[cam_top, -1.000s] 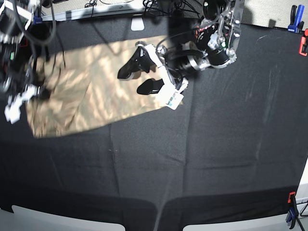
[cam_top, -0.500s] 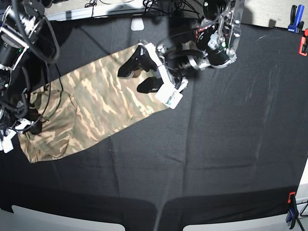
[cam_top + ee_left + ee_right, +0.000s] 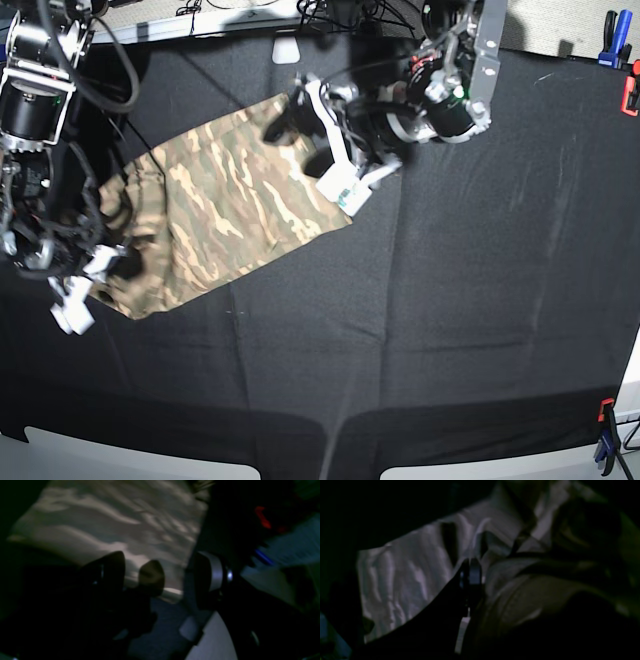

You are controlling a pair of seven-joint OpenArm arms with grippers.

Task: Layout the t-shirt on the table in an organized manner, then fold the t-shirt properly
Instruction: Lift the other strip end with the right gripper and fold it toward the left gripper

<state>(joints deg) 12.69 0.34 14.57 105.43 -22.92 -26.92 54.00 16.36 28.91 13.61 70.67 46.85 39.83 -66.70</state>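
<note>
- The shirt (image 3: 225, 205) lies as a long band on the black table (image 3: 480, 300), running from far centre to the near left.
- Left fingers (image 3: 300, 140) hang spread wide over the shirt's far right end, holding nothing.
- Right fingers (image 3: 100, 265) are closed at the shirt's near left end, pinching its bunched cloth.
- Clamps (image 3: 620, 60) sit at the far right edge.

No text, label or number could be read anywhere; the left gripper's small label was too blurred.
</note>
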